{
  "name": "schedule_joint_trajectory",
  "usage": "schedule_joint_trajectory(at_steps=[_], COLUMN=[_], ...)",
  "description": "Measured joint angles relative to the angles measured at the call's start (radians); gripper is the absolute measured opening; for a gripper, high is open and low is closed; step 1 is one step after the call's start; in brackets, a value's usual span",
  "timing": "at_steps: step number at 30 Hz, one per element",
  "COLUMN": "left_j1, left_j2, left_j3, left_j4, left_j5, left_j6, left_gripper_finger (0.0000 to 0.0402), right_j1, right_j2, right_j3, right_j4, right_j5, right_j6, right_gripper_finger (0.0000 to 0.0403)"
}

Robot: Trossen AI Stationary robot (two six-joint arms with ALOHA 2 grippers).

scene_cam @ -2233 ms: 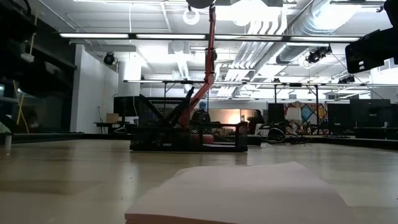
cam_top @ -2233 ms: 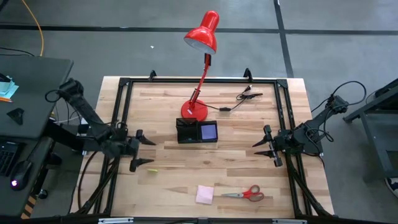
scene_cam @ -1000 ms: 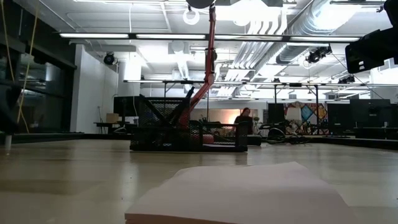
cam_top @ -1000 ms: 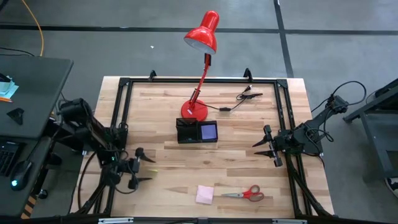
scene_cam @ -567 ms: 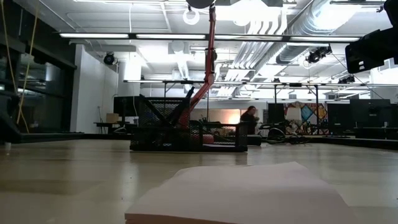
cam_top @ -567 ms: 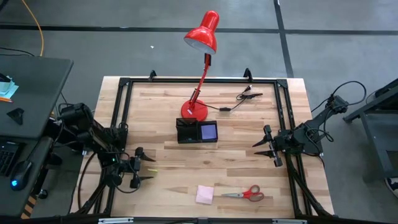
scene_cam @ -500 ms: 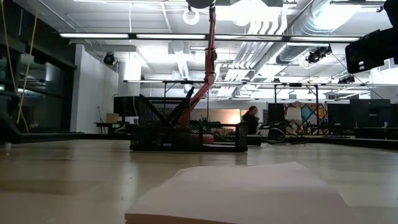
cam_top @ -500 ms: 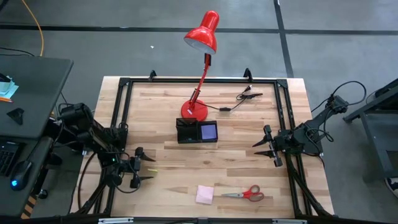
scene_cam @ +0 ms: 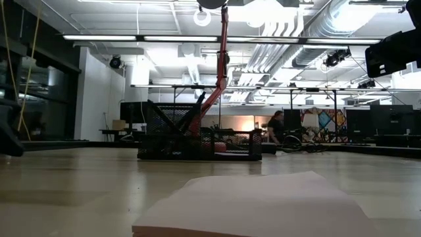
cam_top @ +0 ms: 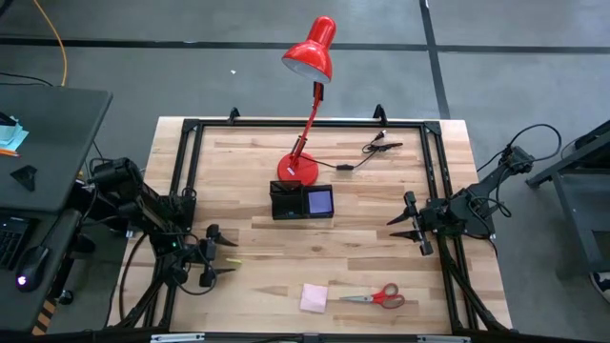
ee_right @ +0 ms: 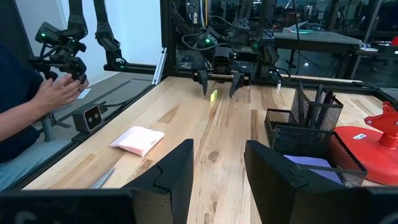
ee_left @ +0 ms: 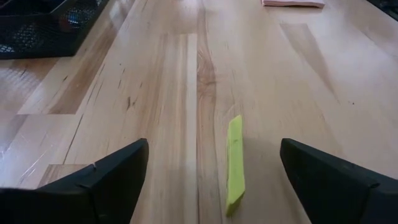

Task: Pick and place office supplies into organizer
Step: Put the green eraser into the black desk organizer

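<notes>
My left gripper stands open low over the table's left side, one finger on each side of a small yellow-green strip that lies flat on the wood; neither finger touches it. The black mesh organizer sits mid-table with a purple pad lying in one compartment and black pens standing in another. A pink pad and red-handled scissors lie flat near the front edge. My right gripper waits open at the right side, with nothing between its fingers.
A red desk lamp stands with its round base just behind the organizer. A black cable with clips lies at the back right. A black frame runs along the table's edges. A person's hand shows beyond the table's near left side.
My left gripper has come down and toward the front, to the yellow-green strip, still open, and has rolled slightly about its own axis. A person far behind the table has walked toward the right.
</notes>
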Motion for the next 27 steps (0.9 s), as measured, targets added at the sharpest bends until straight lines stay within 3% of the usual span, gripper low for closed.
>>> schedule_joint_trajectory(at_steps=[12, 27], left_j1=[0.000, 0.000], left_j2=[0.000, 0.000], left_j3=[0.000, 0.000], left_j4=[-0.011, -0.015], left_j5=[0.000, 0.000], left_j6=[-0.005, -0.006], left_gripper_finger=[0.0216, 0.0124], right_j1=[0.000, 0.000], right_j2=[0.000, 0.000], right_j3=[0.000, 0.000], right_j4=[0.000, 0.000], right_j5=[0.000, 0.000], right_j6=[0.000, 0.000], right_gripper_finger=[0.0134, 0.0134])
